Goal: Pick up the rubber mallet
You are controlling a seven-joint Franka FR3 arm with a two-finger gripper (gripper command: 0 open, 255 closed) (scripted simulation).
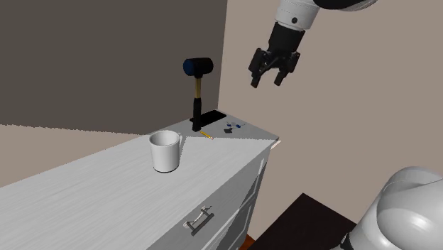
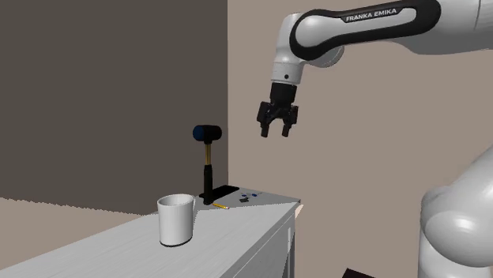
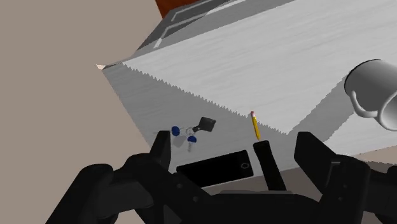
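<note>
A white robot arm [image 2: 355, 24] reaches in from the second exterior view's upper right, in front of a beige wall that meets a darker wall. Below it stands a pale grey wood-grain dresser [image 1: 92, 192] with a metal drawer handle [image 1: 199, 219] on its front.

The black claw [image 1: 266, 82] hangs in the air, pointing downward, with its two fingers spread apart and nothing between them. It is higher than the mallet's head and off to the shoulder view's right of it, not touching it. The second exterior view shows the claw [image 2: 274, 133] the same way.

A white mug [image 1: 165, 150] sits on the dresser top, well apart from the other things.

The mallet [image 1: 197, 92] stands upright at the far corner of the dresser, with its dark blue and black head on top, a yellow shaft and a black grip at the base.

Just beside the base lies a flat black phone [image 1: 211, 116]. A short yellow pencil [image 1: 206, 133] lies near it, toward the mug. A small bunch of keys [image 1: 231, 128] with blue tags rests near the dresser's edge.
</note>
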